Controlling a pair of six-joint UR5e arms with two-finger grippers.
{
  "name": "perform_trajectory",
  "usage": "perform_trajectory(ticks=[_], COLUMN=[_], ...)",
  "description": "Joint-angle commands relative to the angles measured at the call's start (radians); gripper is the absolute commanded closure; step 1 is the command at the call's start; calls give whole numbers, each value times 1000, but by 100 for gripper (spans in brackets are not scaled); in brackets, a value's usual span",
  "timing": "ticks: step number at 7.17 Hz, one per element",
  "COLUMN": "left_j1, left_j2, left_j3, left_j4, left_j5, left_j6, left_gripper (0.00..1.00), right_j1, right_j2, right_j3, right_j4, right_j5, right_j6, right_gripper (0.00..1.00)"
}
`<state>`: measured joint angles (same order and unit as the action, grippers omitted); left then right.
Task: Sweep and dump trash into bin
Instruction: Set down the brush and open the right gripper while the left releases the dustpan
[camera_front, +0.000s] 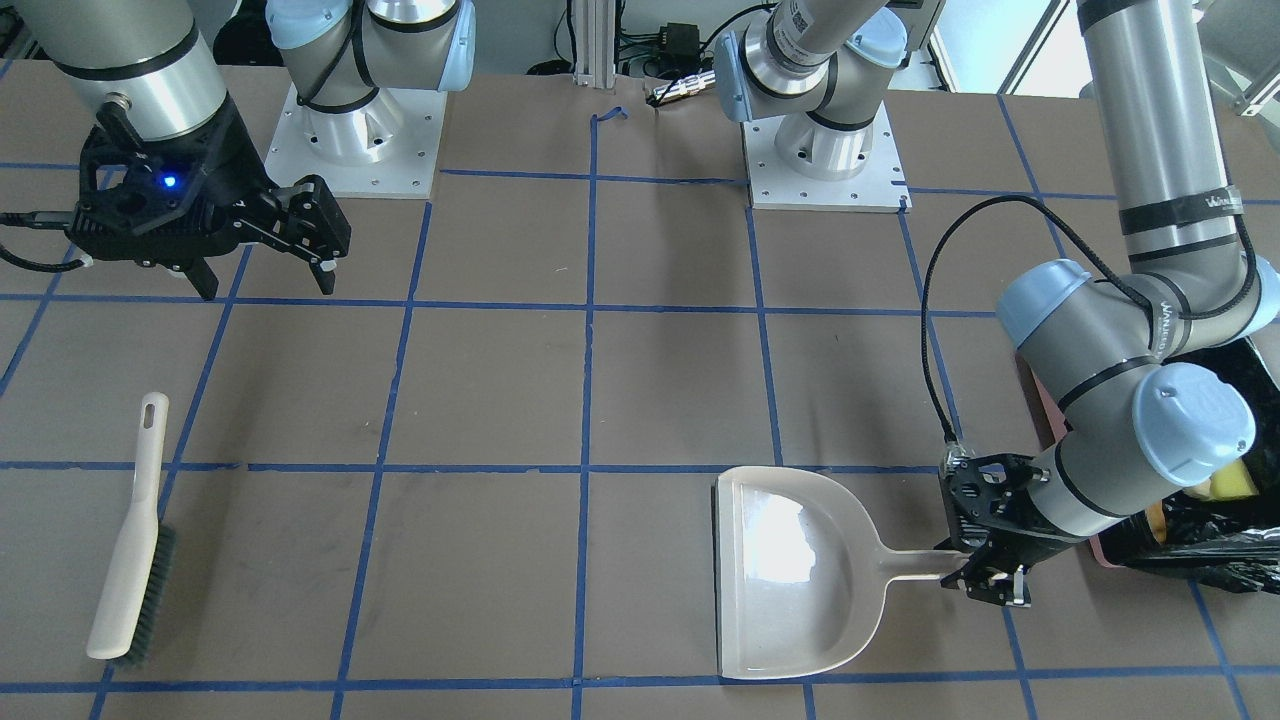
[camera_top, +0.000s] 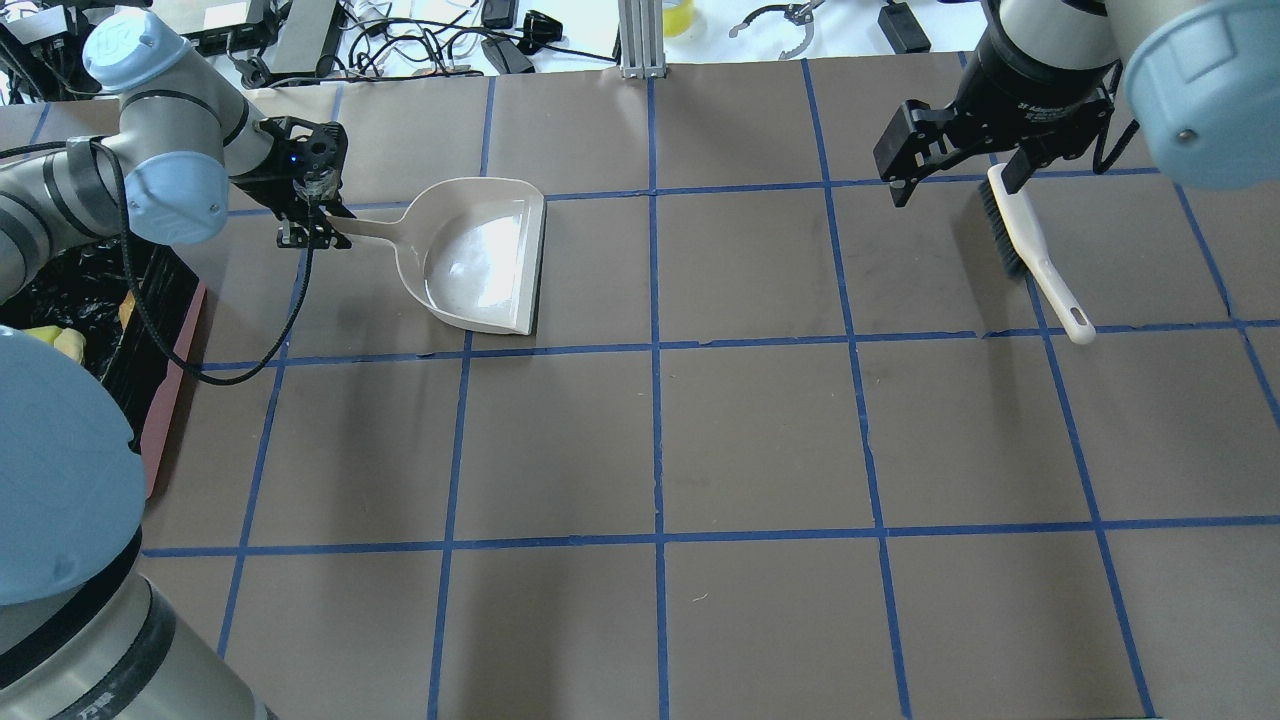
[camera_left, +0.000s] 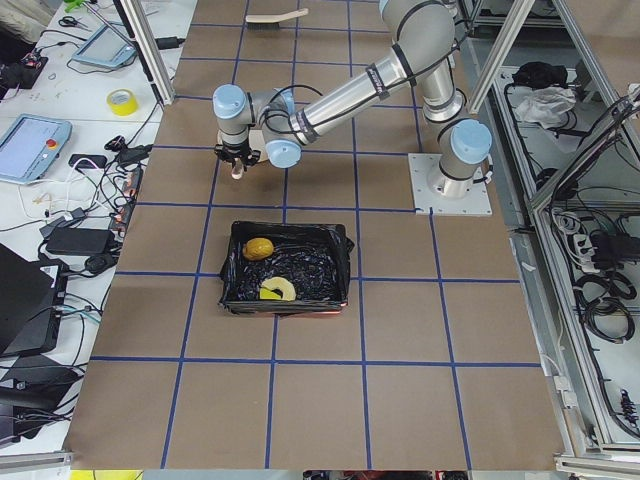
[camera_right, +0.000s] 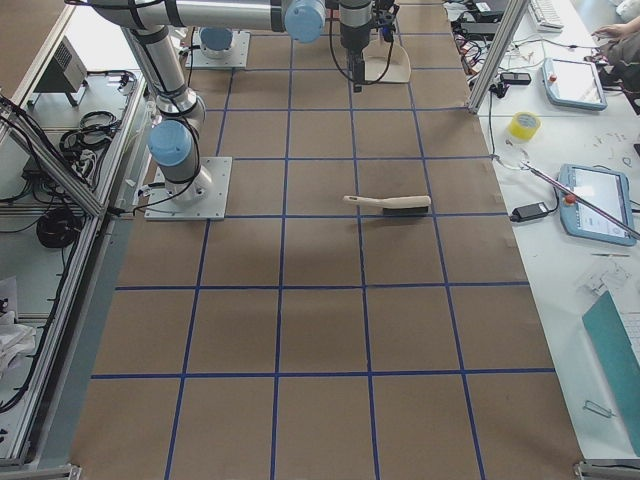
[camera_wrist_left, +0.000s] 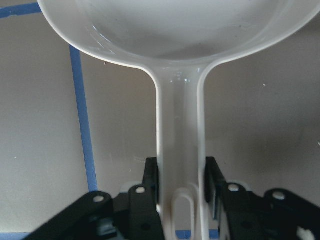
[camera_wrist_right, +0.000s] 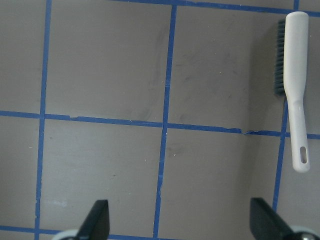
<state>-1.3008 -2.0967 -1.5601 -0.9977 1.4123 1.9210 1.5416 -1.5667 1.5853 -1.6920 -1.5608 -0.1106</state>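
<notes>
My left gripper (camera_front: 985, 580) is shut on the handle of the beige dustpan (camera_front: 790, 570), which is empty and lies flat at table level. The left wrist view shows both fingers (camera_wrist_left: 152, 182) pressed against the handle (camera_wrist_left: 180, 130). The bin (camera_left: 285, 270), pink with a black bag, stands beside the left arm. In it lie a golden-brown lump (camera_left: 260, 248) and the yellow sponge (camera_front: 1230, 483). I can make out the croissant piece in the bin. My right gripper (camera_top: 955, 188) is open and empty, above the table near the brush (camera_top: 1030, 250).
The beige brush (camera_front: 135, 540) lies flat on the table on the robot's right side, bristles sideways; it also shows in the right wrist view (camera_wrist_right: 292, 85). Blue tape lines grid the brown table. The two arm bases (camera_front: 825, 150) stand at the robot's edge.
</notes>
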Motion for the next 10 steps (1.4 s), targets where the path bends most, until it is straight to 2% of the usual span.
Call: perform_trajectory(ticks=[1, 2, 4, 5, 7, 9, 10], left_j1=[0, 0, -35, -55, -57, -60, -64], left_j2=[0, 3, 71, 142, 312, 470, 545], left_j3=[-2, -2, -12, -27, -29, -64, -86], left_j4=[16, 16, -4, -83, -348, -451, -485], left_j5=[-3, -1, 13, 20, 27, 30, 77], left_j6=[0, -31, -213, -303, -609, -902, -1060], left_gripper=[40, 0, 0, 0, 0, 0, 0], right_j1=[2, 2, 2, 2, 2, 2, 2], right_j2=[-24, -32, -29, -30, -27, -24, -26], right_j3=[-2, -2, -1, -1, 1, 4, 7], right_j4=[9, 26, 20, 23, 20, 15, 17], right_j5=[1, 4, 5, 5, 5, 5, 5], right_j6=[3, 5, 3, 5, 3, 3, 3], right_gripper=[0, 0, 0, 0, 0, 0, 0])
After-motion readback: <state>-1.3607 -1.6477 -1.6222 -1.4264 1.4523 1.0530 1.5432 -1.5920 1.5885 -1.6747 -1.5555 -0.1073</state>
